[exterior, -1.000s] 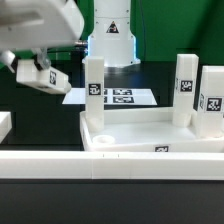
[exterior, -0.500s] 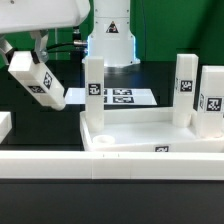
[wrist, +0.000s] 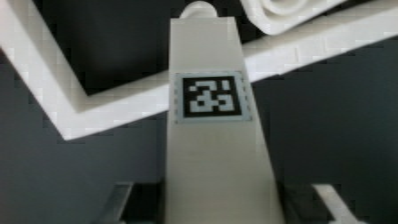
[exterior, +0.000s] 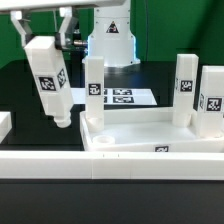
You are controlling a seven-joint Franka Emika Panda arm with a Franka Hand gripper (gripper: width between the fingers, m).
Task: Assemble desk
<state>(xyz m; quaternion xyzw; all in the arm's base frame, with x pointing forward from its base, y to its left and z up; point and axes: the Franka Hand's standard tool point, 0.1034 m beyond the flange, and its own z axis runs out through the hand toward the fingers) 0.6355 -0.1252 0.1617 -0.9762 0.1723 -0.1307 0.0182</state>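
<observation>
Held leg [exterior: 49,82] now near-upright.

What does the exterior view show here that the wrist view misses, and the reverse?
Only the exterior view shows three legs standing in the desk top, the marker board behind it, and the low rail in front. Both views show both fingers flanking the held leg's upper end. Both show the held leg with its tag, nearly upright, over dark table beside the top.
</observation>
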